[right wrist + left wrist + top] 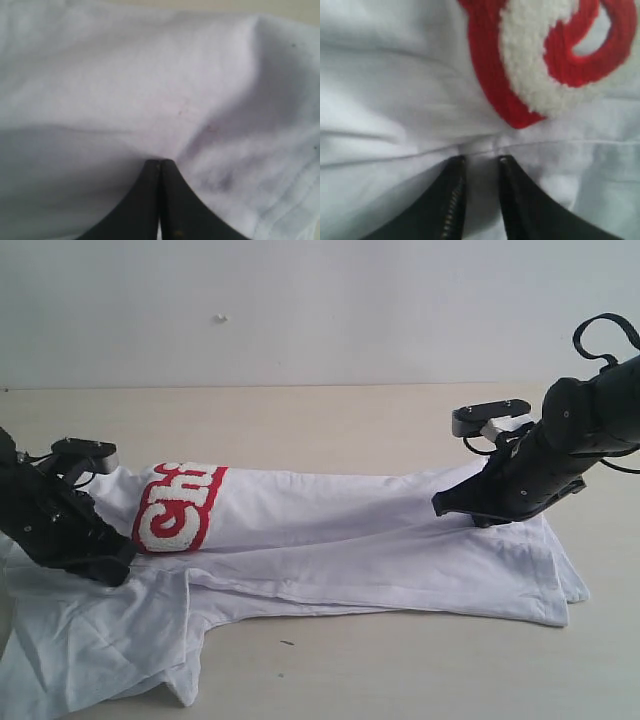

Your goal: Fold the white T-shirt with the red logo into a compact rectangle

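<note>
The white T-shirt lies stretched across the table, its far long side folded over toward the front. The red logo shows on that folded part at the left. My left gripper is low on the cloth just left of the logo. In the left wrist view its fingers stand slightly apart with nothing pinched between them, below the logo. My right gripper rests on the shirt's right end. Its tips are pressed together on puckered cloth.
The beige table runs back to a white wall. A sleeve and loose cloth reach the front left edge of the view. A small dark speck lies on the table in front of the shirt.
</note>
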Controlling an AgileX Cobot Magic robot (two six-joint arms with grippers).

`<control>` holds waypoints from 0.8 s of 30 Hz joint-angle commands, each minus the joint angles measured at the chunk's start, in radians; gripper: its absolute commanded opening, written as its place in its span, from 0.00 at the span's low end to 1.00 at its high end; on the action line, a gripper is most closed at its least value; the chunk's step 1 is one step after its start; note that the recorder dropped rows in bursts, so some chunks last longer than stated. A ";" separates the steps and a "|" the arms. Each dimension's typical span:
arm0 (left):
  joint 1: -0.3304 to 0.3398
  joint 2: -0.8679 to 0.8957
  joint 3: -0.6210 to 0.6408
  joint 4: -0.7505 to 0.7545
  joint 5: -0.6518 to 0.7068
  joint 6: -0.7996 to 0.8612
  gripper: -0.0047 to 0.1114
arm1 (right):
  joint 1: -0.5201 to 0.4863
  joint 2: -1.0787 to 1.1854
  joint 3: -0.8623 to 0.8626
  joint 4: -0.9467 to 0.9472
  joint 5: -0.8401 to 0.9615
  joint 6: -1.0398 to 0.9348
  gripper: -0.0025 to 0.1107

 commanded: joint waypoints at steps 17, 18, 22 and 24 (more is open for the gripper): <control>0.270 -0.151 -0.041 0.066 -0.071 -0.145 0.79 | -0.004 -0.040 -0.002 -0.012 -0.006 -0.011 0.13; 0.270 -0.139 -0.041 0.066 -0.082 -0.147 0.80 | -0.004 -0.042 -0.002 -0.012 -0.004 -0.011 0.15; 0.270 -0.075 -0.050 0.046 -0.092 -0.172 0.74 | -0.004 -0.040 -0.002 -0.012 -0.002 -0.011 0.20; 0.270 -0.035 -0.081 0.018 -0.059 -0.181 0.73 | -0.004 -0.040 -0.002 -0.012 -0.002 -0.011 0.22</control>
